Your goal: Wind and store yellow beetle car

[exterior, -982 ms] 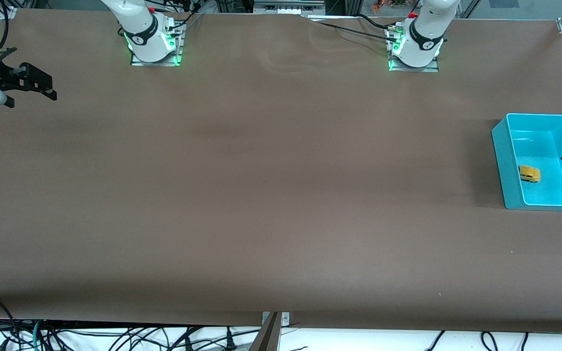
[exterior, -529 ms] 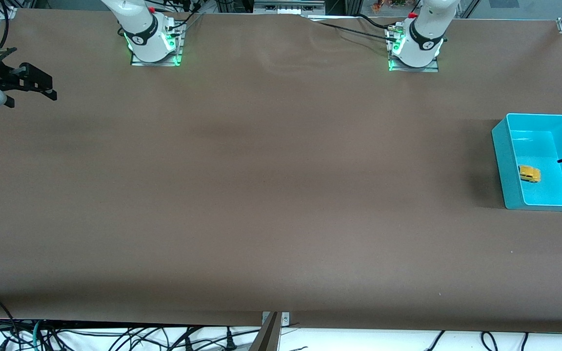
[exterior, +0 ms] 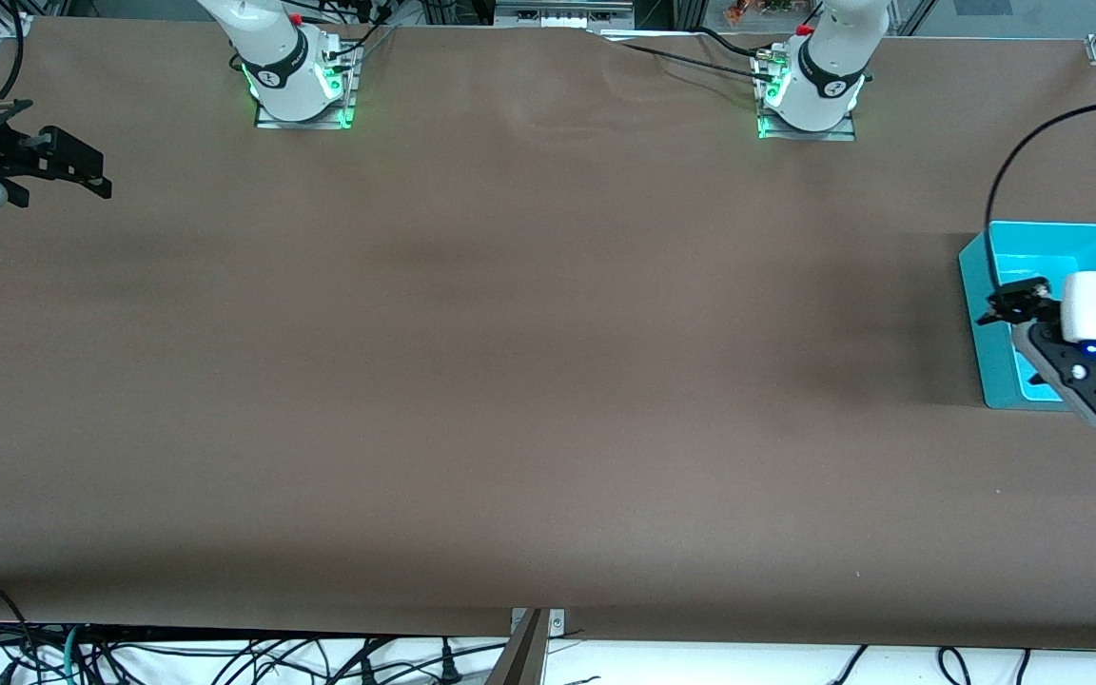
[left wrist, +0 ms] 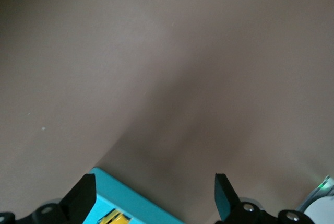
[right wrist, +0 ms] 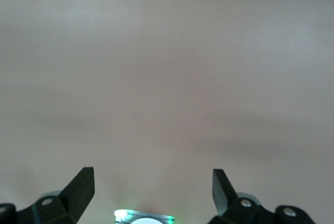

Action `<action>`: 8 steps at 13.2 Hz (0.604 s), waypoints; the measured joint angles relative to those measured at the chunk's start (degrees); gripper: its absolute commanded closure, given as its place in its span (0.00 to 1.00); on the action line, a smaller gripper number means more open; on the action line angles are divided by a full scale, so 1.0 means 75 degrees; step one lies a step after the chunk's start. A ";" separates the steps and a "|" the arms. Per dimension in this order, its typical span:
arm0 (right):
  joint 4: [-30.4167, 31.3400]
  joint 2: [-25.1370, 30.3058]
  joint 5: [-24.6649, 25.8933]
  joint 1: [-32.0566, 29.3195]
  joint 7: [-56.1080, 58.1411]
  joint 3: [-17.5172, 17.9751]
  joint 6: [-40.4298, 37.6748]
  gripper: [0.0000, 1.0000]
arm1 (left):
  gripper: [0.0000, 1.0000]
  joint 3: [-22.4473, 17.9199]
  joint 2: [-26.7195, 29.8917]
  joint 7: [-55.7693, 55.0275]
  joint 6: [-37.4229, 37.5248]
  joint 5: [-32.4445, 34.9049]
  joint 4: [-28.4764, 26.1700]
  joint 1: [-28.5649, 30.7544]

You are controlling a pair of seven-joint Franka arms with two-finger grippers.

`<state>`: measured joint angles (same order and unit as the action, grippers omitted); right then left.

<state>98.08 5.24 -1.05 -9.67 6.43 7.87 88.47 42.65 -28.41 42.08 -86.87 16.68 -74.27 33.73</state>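
The yellow beetle car lies in the teal bin at the left arm's end of the table. Only a sliver of it shows in the left wrist view, past the bin's wall. In the front view the left hand hides it. My left gripper hangs over the bin and is open and empty, with its fingers wide apart in the left wrist view. My right gripper waits over the right arm's end of the table, open and empty, and it also shows in the right wrist view.
The brown table top carries nothing else. The two arm bases stand at the edge farthest from the front camera. The left arm's black cable loops above the bin. The right arm's base shows in the right wrist view.
My left gripper has risen and moved farther in across the bin and now covers the car in the front view. The right arm has not moved.
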 measured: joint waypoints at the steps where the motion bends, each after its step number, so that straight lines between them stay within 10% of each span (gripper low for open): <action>1: 0.0000 0.0000 0.0000 0.0007 -0.0243 0.0020 0.0000 0.00 | 0.00 -0.0058 0.0107 -0.0316 0.0099 -0.0034 0.0074 -0.0267; 8: 0.0000 -0.0003 0.0000 0.0055 -0.0557 0.0059 0.0000 0.00 | 0.00 -0.2807 0.1049 -0.3423 0.0311 -0.1205 0.0068 -0.2640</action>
<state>98.08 5.22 -1.05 -9.25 2.25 8.31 88.47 21.60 -20.55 16.41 -84.54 7.64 -73.77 13.94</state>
